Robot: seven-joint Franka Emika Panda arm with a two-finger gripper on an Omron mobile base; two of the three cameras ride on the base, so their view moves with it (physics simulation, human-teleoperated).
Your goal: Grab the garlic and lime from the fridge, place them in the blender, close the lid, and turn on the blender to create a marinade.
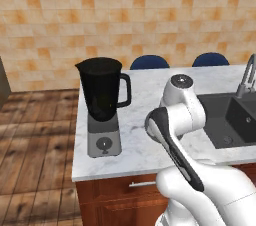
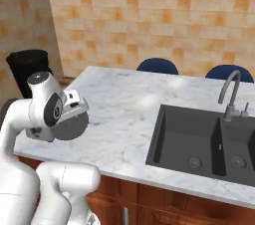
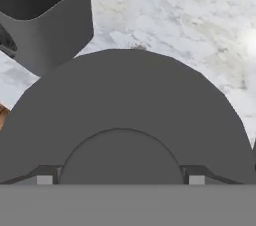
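The gripper (image 3: 120,180) holds the lid (image 3: 125,115) — fingers closed on the round knob in its middle — above the marble counter (image 1: 145,95), just beside the blender (image 1: 102,107), whose jar stands uncovered.

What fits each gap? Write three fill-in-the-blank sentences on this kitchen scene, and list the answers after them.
1. The flat dark grey disc in the gripper is the blender's ____.
2. The blender on the counter has a round ____ on its grey base.
3. Behind the counter, the tops of two ____ chairs show.

Missing words: lid; dial; blue.
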